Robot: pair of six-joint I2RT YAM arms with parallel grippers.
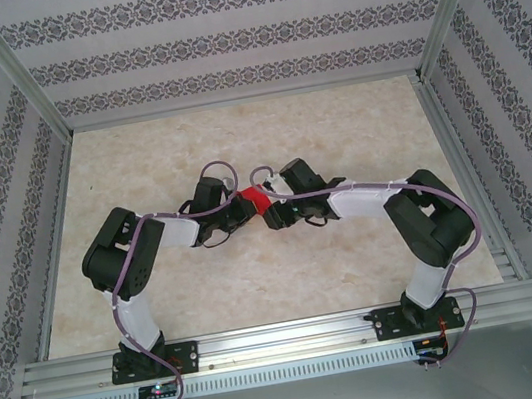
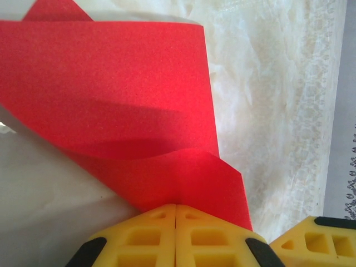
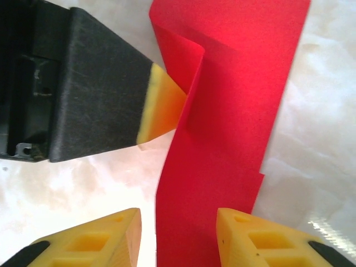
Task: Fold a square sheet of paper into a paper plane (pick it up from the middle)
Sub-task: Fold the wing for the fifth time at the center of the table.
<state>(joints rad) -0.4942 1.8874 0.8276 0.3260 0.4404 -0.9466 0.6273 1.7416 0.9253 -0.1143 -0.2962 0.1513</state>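
The red sheet of paper [image 1: 254, 199] rests on the table's middle between my two grippers, bent and folded over in layers. My left gripper [image 2: 176, 208] is shut on its lower edge, its yellow fingertips pressed together on the paper [image 2: 111, 94]. My right gripper [image 3: 178, 239] stands open, and a strip of the paper [image 3: 222, 139] runs between its yellow fingers without being pinched. In the right wrist view the left gripper's black finger with a yellow tip [image 3: 161, 105] touches the paper from the left. In the top view the left gripper [image 1: 243, 203] and the right gripper [image 1: 269, 207] meet tip to tip.
The marble-patterned table [image 1: 259, 282] lies below the paper. Patterned walls [image 1: 221, 40] and aluminium frame rails [image 1: 288, 336] close it in on all sides. One yellow finger of the right gripper [image 2: 317, 239] shows at the bottom right of the left wrist view.
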